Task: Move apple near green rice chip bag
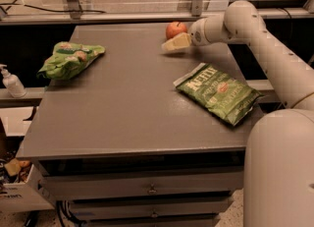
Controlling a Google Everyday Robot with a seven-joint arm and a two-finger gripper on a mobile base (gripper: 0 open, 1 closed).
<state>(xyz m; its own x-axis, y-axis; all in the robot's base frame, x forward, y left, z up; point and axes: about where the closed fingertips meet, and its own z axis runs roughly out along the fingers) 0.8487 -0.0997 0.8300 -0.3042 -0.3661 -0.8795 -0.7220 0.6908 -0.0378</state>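
Sitting just behind hand (pixel 172 44), apple (pixel 175 27), table (pixel 122 113) rear

I count one apple (pixel 175 28) and two snack bags: one green rice chip bag (pixel 70 59) near the left edge and one dark-green bag (pixel 218 92) with white lettering on the right. That makes three things on one table (pixel 122 118). I see one arm (pixel 274 59) with one gripper (pixel 171 44), which sits at the table's far side, just beside the apple. Left of the table stands one pump bottle (pixel 11 81). Under the tabletop I count two drawers (pixel 147 184), one handle each.
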